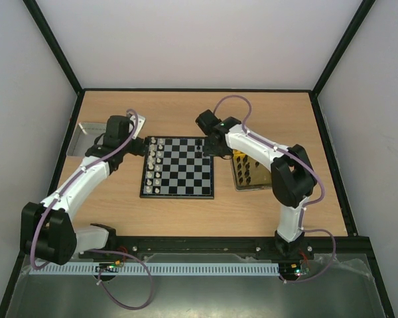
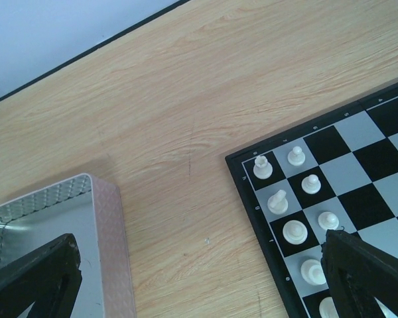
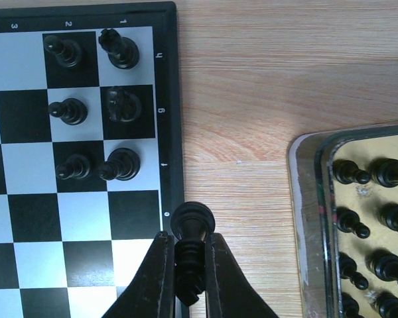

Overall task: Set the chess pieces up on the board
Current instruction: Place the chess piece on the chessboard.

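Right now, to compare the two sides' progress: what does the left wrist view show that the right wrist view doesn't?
Only the left wrist: white pieces standing along the board edge, a silver tray, and the left pincer wide open, holding nothing. Only the right wrist: black pieces on the board, spare pieces in a yellow tray, and the right pincer shut on a black piece near the board's edge. Both: the board and the wooden table.
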### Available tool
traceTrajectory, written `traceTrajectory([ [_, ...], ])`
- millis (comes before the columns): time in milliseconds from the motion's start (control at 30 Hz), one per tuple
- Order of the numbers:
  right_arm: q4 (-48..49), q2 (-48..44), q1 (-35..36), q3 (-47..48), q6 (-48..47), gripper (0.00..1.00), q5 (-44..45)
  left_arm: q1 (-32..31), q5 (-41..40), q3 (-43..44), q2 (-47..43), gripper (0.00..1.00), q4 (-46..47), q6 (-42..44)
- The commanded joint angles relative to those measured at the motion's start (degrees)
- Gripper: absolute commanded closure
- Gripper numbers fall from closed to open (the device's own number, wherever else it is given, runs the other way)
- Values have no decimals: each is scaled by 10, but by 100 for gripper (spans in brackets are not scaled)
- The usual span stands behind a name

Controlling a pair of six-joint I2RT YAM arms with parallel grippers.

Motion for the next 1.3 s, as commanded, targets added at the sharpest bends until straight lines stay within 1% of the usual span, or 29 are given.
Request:
traceTrajectory([
  [0, 9, 12, 10, 7, -1, 98, 0, 11, 15, 16, 3, 1, -12, -9],
  [367, 20, 37, 35, 2, 1, 98, -9, 10, -1, 12, 6, 1, -5, -9],
  [933, 28, 79, 36, 24, -5, 98, -14, 11, -3, 2, 3, 1, -3, -9],
  [1267, 27, 82, 35, 28, -3, 98, -26, 10, -5, 1, 3, 1, 1, -8],
])
